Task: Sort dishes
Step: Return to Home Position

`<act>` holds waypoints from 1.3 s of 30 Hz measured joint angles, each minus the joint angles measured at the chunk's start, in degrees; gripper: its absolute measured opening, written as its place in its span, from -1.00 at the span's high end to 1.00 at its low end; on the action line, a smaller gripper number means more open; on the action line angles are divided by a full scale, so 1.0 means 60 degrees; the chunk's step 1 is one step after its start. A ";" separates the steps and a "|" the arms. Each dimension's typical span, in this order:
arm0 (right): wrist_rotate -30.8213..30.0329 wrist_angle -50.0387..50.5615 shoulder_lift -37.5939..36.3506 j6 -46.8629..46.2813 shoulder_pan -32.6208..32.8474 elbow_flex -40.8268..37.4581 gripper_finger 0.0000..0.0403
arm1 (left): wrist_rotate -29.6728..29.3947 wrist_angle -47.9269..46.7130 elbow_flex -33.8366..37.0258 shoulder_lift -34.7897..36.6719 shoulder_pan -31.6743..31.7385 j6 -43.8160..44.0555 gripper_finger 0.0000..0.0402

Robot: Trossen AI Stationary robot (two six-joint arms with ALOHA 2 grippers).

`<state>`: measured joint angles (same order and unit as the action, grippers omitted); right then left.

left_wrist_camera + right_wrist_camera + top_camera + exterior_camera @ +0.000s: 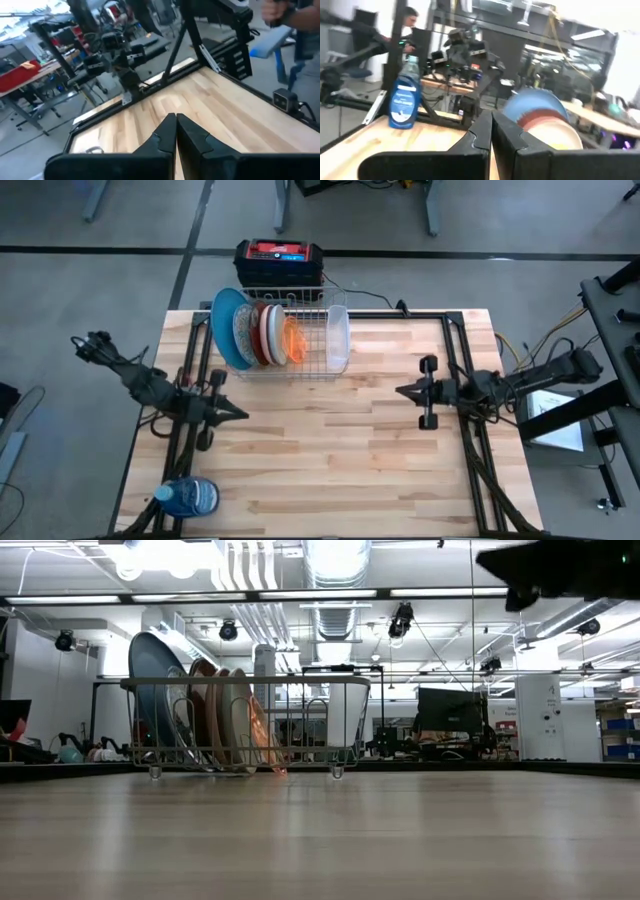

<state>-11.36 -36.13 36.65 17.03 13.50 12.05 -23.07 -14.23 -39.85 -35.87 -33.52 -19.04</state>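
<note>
High view shows the left tool (238,414) over the left side of the worktop (330,470), fingers pressed together on nothing, tip aimed across at the right tool (400,390). Right tool likewise squeezed closed and empty, pointing back at its partner, well apart from it.

Off beyond the gap between the two tools, nearer the left one: wire rack (320,315), loaded. Dishes standing on edge in a row. Large blue plate (226,328) at the end closest to the left tool, then patterned plate (243,332), pink dish (262,332), pale plate (274,335) and orange bowl (293,340). Clear container (338,337) at the rack end toward the right tool.

Blue bottle (190,497) standing upright on the worktop behind and beside the left tool, on the opposite side from the rack, far from the right tool. Red and black box (279,260) past the rack, off the worktop.

Low view gives the rack side-on, every dish upright between its wires. Left wrist view confirms fingers (165,132) touching along their length; right wrist view the same, fingers (480,130) together, bottle and blue plate ahead of them.
</note>
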 joint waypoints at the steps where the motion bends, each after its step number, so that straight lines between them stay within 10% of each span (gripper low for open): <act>1: -0.0174 -0.0013 -0.0178 -0.0184 0.0000 -0.0196 0.99 | -0.0001 0.0318 0.0431 0.0284 0.0051 0.0003 1.00; 12: -0.1364 0.0030 -0.1437 -0.1159 -0.0004 -0.1633 1.00 | 0.1025 0.4705 0.3984 0.1013 0.0513 -0.0097 1.00; 33: -0.2376 0.0494 -0.1461 -0.1080 -0.0007 -0.1702 0.99 | 0.0280 0.3099 0.5235 0.3021 0.3514 0.0332 1.00; 39: -0.2378 0.0564 -0.1460 -0.1081 -0.0007 -0.1734 1.00 | -0.2088 0.2614 0.5532 0.4154 0.3825 -0.0051 1.00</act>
<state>-25.62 -32.75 27.89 10.55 13.45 1.65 -35.60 1.45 -6.66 -10.95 -10.57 -19.35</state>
